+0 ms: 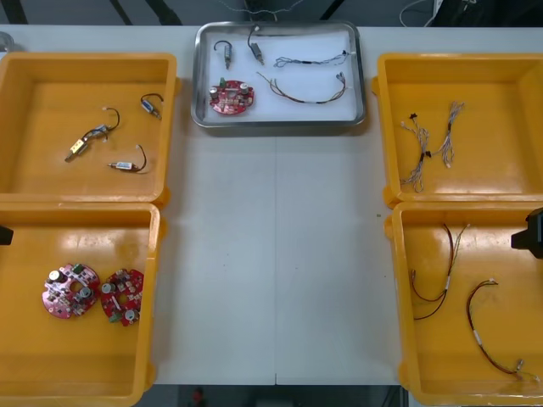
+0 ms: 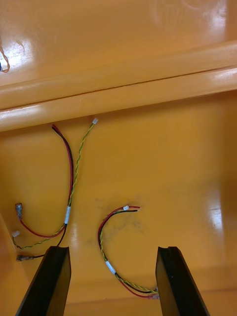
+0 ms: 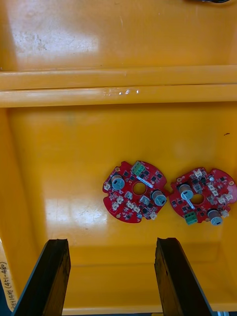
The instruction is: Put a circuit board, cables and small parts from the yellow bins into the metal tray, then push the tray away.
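Logged tray point(image 1: 314, 38) at top centre of the front view, close to the far table point(image 1: 271, 254) edge, apart from all four bins. Counted inside it: one board point(image 1: 232, 97) at its lower left, two small parts point(image 1: 226, 52) above the board, two cables point(image 1: 305, 93) to the right. Judged loading done and, going by the tray's place at the far edge, the push probably made as well; no pick in hand. Found left gripper point(image 3: 112, 243) over the lower-left bin point(image 1: 85, 365), fingers spread, pinching nothing. Noted two spare boards point(image 3: 134, 191) flat on that bin's floor beyond the fingertips, just beside each other. Found right gripper point(image 2: 112, 249) over the lower-right bin point(image 1: 492, 254), fingers likewise spread and holding nothing. Noted two red-and-yellow cables point(image 2: 68, 213) on that floor, one curled between the fingers, the other beside one finger and reaching away from it. Saw loose parts point(image 1: 110, 140) in the upper-left bin and pale cables point(image 1: 428, 140) in the upper-right bin, untouched by either gripper. Next move, as judged: if the tray wants more travel, needs one gripper brought up the bare middle lane between the bins to the tray's near rim, then a straight push without skewing the tray; otherwise needs nothing beyond keeping both arms clear of the bins.
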`<control>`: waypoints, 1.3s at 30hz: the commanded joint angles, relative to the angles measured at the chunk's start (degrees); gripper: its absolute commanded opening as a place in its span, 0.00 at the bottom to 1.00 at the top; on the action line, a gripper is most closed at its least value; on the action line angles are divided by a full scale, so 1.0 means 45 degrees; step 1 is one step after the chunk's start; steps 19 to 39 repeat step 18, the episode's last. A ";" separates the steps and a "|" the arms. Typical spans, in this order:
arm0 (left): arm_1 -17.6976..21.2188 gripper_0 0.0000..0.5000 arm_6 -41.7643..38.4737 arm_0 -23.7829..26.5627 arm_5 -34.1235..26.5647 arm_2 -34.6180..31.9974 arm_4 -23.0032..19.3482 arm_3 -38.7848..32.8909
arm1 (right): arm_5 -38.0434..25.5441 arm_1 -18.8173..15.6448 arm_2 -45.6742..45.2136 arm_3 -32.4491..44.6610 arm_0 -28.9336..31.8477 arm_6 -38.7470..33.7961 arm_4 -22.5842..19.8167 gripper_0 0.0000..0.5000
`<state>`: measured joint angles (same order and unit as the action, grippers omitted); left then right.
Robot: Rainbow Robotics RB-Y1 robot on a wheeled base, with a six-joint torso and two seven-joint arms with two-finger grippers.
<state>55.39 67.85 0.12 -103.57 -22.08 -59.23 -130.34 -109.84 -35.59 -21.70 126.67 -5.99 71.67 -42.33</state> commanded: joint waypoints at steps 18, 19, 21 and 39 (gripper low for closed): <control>0.0543 1.00 0.0431 -0.0221 0.0125 -0.0210 0.0116 -0.0294 | -0.0036 -0.0412 -0.0236 0.0094 0.0218 0.0031 -0.0106 1.00; 0.0543 1.00 0.0431 -0.0221 0.0125 -0.0210 0.0116 -0.0294 | -0.0036 -0.0412 -0.0236 0.0094 0.0218 0.0031 -0.0106 1.00; 0.0543 1.00 0.0431 -0.0221 0.0125 -0.0210 0.0116 -0.0294 | -0.0036 -0.0412 -0.0236 0.0094 0.0218 0.0031 -0.0106 1.00; 0.0543 1.00 0.0431 -0.0221 0.0125 -0.0210 0.0116 -0.0294 | -0.0036 -0.0412 -0.0236 0.0094 0.0218 0.0031 -0.0106 1.00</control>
